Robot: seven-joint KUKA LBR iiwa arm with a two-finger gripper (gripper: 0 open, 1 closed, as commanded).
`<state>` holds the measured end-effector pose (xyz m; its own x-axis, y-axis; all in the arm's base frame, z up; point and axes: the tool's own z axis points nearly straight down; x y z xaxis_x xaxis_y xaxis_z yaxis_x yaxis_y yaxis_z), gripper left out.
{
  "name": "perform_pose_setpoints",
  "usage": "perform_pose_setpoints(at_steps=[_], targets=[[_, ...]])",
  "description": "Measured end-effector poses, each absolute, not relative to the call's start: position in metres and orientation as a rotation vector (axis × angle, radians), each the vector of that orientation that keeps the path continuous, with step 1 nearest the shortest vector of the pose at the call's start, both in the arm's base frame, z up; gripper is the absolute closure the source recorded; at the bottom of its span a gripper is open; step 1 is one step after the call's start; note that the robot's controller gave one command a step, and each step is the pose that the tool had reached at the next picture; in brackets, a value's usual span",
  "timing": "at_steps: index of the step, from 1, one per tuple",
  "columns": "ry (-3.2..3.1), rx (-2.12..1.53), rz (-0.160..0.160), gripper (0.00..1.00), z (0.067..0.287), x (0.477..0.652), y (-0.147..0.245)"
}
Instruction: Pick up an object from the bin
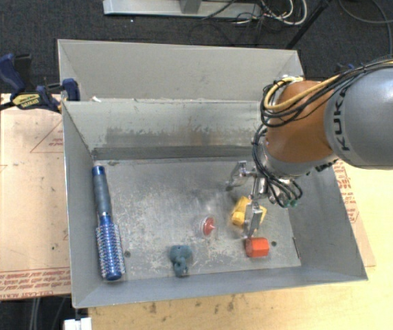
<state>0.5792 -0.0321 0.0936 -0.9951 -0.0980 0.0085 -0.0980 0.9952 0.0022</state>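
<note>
Your fingers (254, 218) stand apart by the yellow toy (238, 215) at the bin's (183, 126) 3 o'clock. Probably light and slick: pinch its middle.

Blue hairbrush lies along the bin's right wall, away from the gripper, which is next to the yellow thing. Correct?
No. The camera view shows the blue hairbrush along the left wall of the bin, not the right. The rest holds: it is away from the gripper, which is next to the yellow thing.

bin (156, 199): scuffed matt metal | hairbrush (105, 220): glossy blue plastic, probably
</note>
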Motion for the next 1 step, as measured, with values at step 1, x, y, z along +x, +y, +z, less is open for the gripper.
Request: perform_pose_setpoints(at_steps=[1], targets=[[-3.139,0.279,-0.006,0.00,0.0730,0.5934,-0.0586]])
